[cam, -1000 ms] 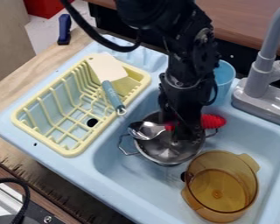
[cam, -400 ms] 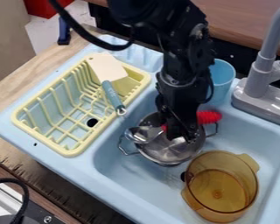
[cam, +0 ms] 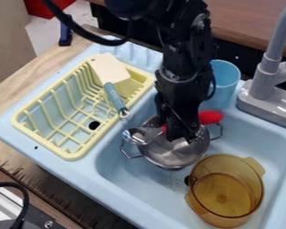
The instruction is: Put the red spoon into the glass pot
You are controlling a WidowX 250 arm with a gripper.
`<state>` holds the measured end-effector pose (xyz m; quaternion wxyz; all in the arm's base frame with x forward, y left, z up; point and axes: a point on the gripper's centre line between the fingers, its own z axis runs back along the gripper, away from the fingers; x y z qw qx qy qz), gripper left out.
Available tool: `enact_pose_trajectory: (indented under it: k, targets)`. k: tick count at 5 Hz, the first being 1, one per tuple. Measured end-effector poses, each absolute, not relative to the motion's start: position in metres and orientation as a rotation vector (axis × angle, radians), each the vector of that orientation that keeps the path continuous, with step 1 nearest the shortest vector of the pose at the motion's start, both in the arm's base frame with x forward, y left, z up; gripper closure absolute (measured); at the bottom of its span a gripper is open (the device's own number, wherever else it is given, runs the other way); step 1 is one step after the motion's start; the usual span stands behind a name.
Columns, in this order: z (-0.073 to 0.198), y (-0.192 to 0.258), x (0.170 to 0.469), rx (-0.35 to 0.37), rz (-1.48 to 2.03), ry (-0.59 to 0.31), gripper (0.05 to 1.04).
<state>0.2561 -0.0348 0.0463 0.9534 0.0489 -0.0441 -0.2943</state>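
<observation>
Glass pot [cam: 225, 192], amber: lower right, mouth upward, presumably ready for the red spoon [cam: 211, 117]. Spoon: centre, over the steel pot [cam: 176, 156], grasped crosswise mid-length by the gripper [cam: 182, 137], likely to balance its ends.

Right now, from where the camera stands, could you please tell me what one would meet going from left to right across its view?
Yellow rack → steel pot → glass pot → faucet.
</observation>
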Motion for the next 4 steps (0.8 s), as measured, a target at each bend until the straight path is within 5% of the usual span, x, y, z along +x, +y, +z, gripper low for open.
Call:
enact_pose_trajectory:
  k: [2,4]
  targets:
    - [0.052,-0.045,0.244,0.096,-0.626,-0.078,0.761]
    - [0.068,-0.057,0.219,0.018,-0.678,-0.054,0.761]
